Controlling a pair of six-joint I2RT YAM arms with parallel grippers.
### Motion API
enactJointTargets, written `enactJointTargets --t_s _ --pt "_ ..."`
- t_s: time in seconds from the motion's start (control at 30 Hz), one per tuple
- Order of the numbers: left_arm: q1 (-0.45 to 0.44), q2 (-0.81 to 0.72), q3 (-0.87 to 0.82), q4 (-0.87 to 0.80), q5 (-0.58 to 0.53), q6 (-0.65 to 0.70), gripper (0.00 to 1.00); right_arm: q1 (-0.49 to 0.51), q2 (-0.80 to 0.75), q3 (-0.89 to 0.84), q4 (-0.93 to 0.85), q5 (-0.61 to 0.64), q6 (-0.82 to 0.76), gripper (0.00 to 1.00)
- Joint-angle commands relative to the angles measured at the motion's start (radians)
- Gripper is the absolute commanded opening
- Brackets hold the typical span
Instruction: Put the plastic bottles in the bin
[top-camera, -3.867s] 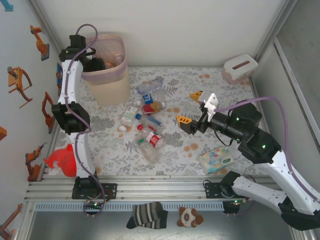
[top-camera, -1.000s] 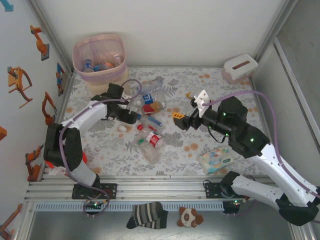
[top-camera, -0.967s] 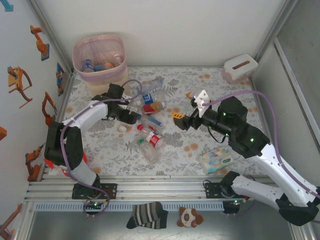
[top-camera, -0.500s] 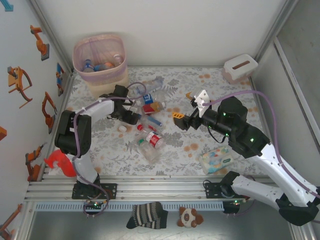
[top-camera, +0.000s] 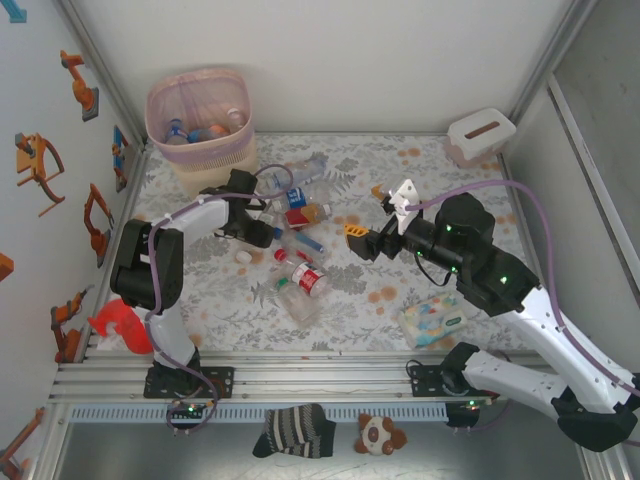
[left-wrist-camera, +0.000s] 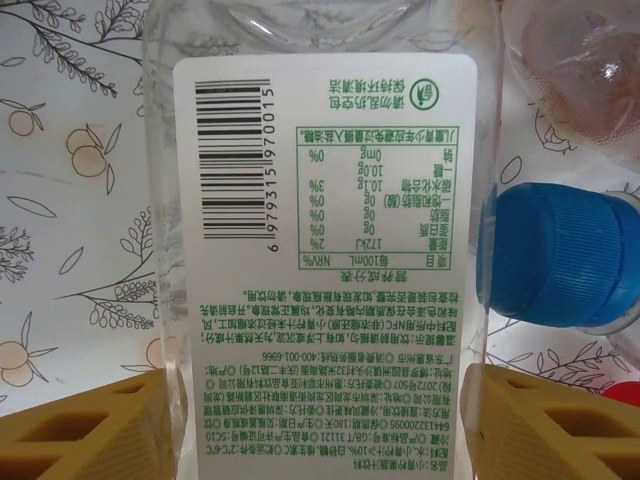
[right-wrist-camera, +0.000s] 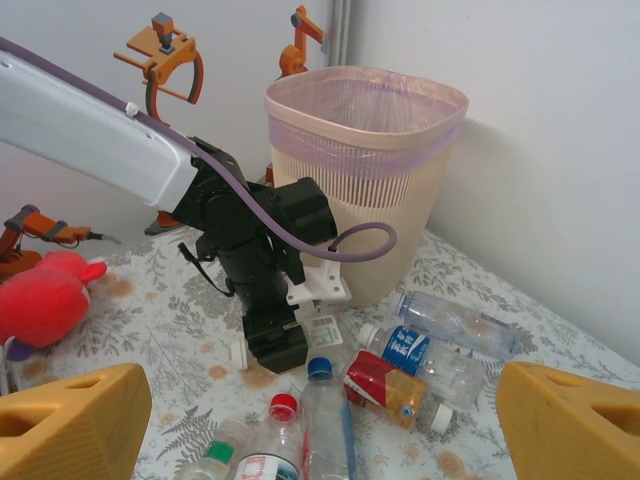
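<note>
**Left gripper straddles 1 clear bottle**

The right gripper hangs mid-frame in the top view, fingers wide apart and holding nothing. The left gripper is nearer the pile. Its yellow fingers flank a clear bottle lying lengthwise up the wrist frame; whether they pinch it, I cannot tell. The bin stands upper left.

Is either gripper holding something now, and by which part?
The right gripper holds nothing. The left gripper flanks a clear bottle at its labelled body; a firm grip cannot be told.
</note>
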Motion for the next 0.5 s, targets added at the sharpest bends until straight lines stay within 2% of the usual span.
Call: enactJointTargets --t_s 0.0,0.17,0.47 --pt "-0.004 -0.009 0.027 -0.016 -0.013 0.021 0.69 0.004 -0.006 0.004 0.021 -0.003 0.008 0.88" --pt "-0.004 -0.045 0.039 -0.040 -0.049 0.030 0.66 0.005 -0.011 0.004 0.021 0.000 0.004 0.88" --pt "-0.004 -0.152 0.094 -0.098 -0.025 0.057 0.64 0.004 -0.012 0.007 0.023 -0.003 0.003 0.88"
